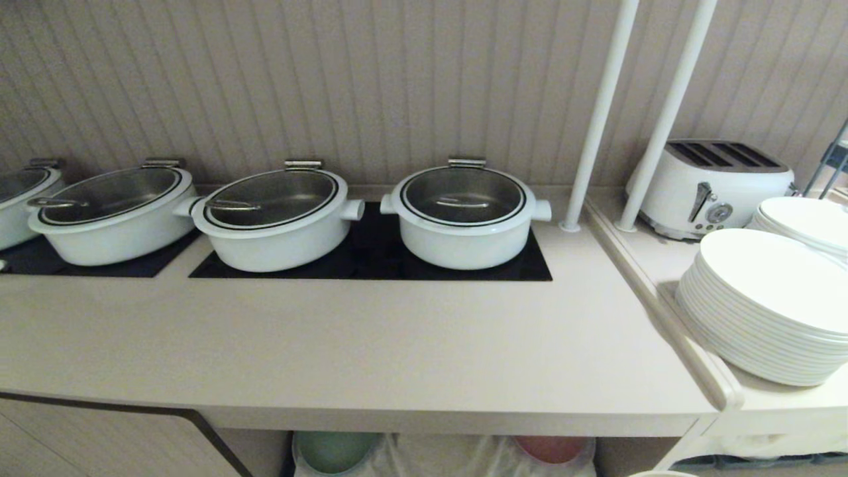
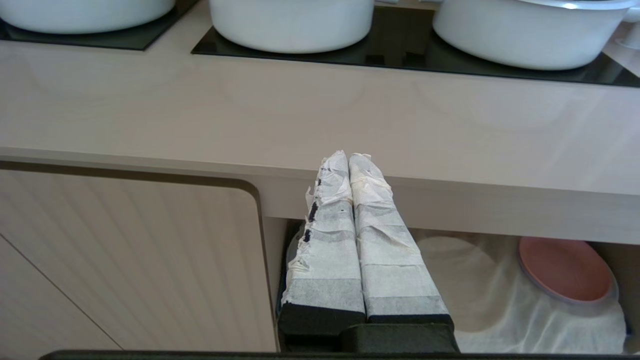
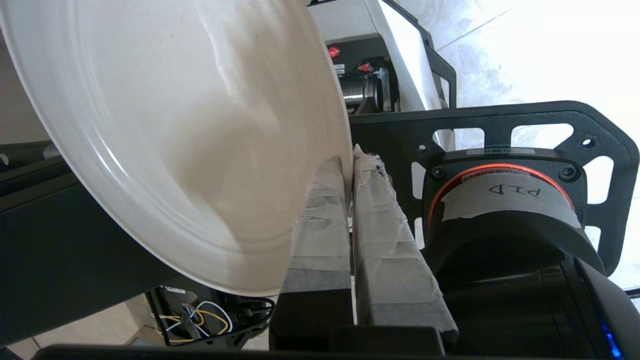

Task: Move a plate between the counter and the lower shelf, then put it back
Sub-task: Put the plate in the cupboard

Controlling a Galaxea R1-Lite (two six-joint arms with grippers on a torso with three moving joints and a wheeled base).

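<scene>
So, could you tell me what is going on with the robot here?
The right gripper is shut on the rim of the plate and holds it in the air, away from the counter. The left gripper is shut and empty, parked in front of the counter's edge. In the lower shelf, a pink plate and a green plate lie on the white cloth.

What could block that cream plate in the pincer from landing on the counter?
Nothing visible. The right pincer is shut on the plate by its rim, out of the head view. The counter has a broad bare strip in front of the white pots, which sit back on the black hob panels.
</scene>
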